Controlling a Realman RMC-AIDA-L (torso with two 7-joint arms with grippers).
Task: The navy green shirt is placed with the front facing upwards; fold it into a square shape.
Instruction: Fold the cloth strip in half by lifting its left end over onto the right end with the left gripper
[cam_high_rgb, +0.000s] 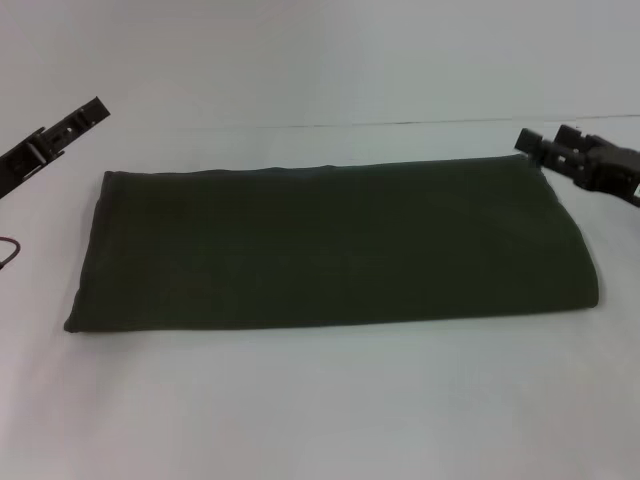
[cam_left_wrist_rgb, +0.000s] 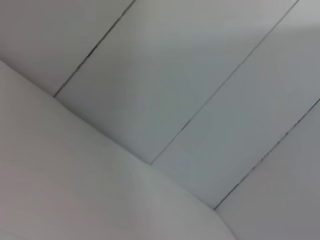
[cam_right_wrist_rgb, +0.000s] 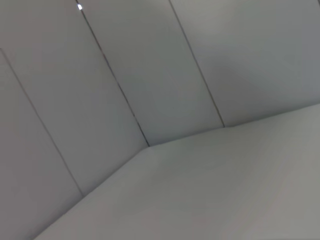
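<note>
The shirt (cam_high_rgb: 330, 245) lies flat on the white desk (cam_high_rgb: 320, 400), near the middle of it. It is dark green, almost olive. It is folded into a long band, wide from side to side and short from front to back. The side of the shirt nearest the robot is a smooth, rounded fold. The far side is a straight line with a thin edge of cloth showing along it. The end by the right arm is rounded and soft. The end by the left arm is cut more square, with a sharp near corner. The cloth looks smooth, with hardly any wrinkles. No letters, pictures or labels show on the shirt; only plain green cloth faces up.

The left gripper (cam_high_rgb: 95, 108) hangs in the air beyond the far corner of the shirt on the left arm's side, not touching it. Its fingers stand wide open.

The right gripper (cam_high_rgb: 528, 143) is just beside the far corner of the shirt on the right arm's side. Its fingers stand wide open too.

Both wrist views show only the white desk and a pale panelled wall (cam_left_wrist_rgb: 200, 75).
</note>
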